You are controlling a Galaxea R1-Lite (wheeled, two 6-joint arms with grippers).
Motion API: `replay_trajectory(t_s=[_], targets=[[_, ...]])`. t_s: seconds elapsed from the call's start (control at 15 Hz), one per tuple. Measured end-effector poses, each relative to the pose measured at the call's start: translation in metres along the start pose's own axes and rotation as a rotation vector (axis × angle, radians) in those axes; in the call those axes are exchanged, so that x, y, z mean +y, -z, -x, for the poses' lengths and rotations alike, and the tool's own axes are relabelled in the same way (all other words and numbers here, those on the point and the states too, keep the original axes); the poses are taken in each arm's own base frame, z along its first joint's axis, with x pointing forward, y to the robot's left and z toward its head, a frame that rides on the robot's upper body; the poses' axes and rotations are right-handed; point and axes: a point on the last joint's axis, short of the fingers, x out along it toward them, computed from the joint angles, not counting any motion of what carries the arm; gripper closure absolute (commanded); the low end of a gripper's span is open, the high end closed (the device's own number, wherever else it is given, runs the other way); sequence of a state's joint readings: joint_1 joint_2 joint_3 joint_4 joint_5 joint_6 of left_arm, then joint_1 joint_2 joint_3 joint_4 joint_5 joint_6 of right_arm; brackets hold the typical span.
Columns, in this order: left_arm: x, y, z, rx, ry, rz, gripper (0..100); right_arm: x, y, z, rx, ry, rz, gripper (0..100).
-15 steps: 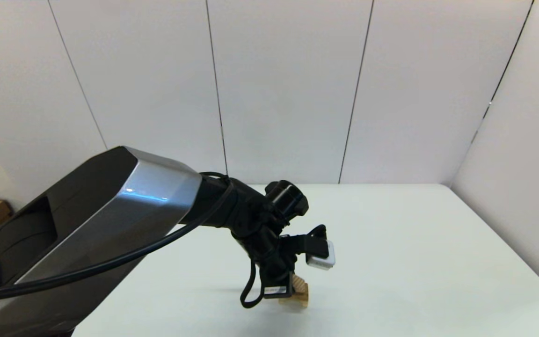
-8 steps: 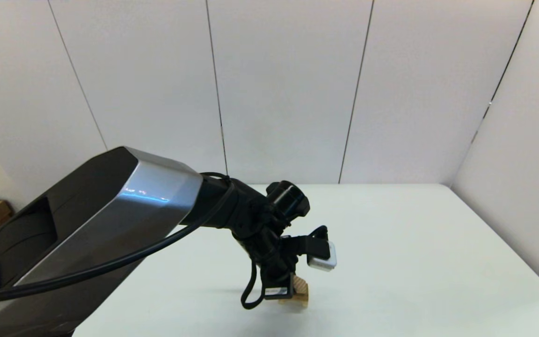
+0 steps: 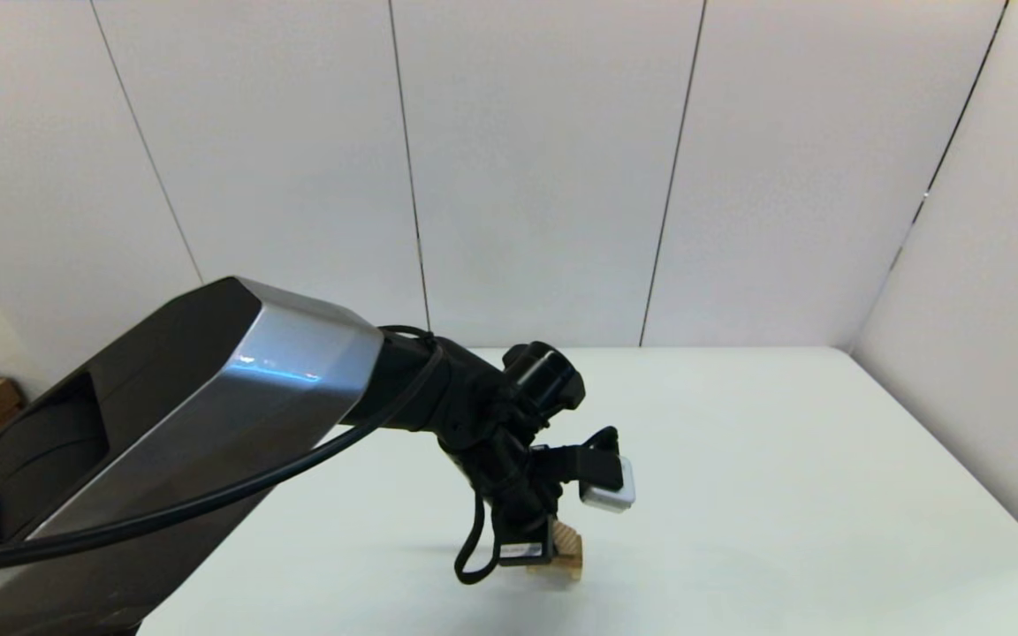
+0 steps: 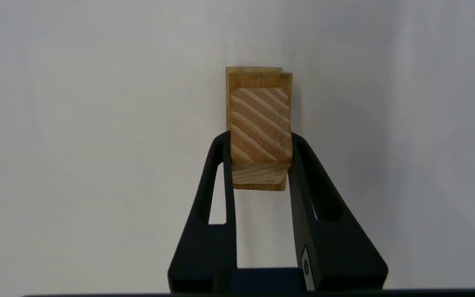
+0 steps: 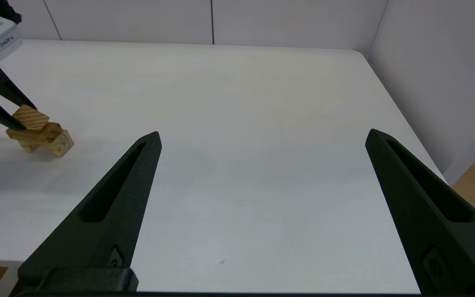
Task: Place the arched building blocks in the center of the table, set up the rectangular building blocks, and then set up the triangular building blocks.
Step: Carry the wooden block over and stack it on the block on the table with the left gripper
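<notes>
I have the white counter [image 3: 783, 495] filling the lower half of the head frame, bare across its right side. My left arm reaches in from the lower left, and its left end effector [image 4: 261, 149] hangs over the stack just below centre. In the left wrist frame the 2 fingers [image 4: 221, 173] are pinched on the triangular block [image 4: 261, 123], which sits at frame centre with its striped grain face toward the camera. In the right wrist frame that wedge [image 5: 31, 117] shows at the left edge, resting on the flat rectangular block [image 5: 35, 134], which in turn lies across the arched block [image 5: 58, 144] on the counter. The right end effector [image 5: 262, 140] is held well above the counter, its fingers spread wide and holding nothing.

I judge this to be the last step: the wedge is being set on top, and arch and slab look already placed. Whether the wedge bears fully on the slab I cannot tell. Next I would open the left fingers gently and lift straight up, so the small wedge is not dragged off or the stack tipped.
</notes>
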State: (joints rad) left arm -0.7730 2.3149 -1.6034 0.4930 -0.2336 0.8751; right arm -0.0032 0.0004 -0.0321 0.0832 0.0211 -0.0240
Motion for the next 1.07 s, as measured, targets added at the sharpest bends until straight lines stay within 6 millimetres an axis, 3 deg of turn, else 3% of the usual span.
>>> replay_trajectory(t_s=[1.07], targets=[[0.0000,0.0011,-0.0027,0.005,0.003,0.001,100,0.0000,0.0000,0.0000,0.000,0.000,0.000,0]])
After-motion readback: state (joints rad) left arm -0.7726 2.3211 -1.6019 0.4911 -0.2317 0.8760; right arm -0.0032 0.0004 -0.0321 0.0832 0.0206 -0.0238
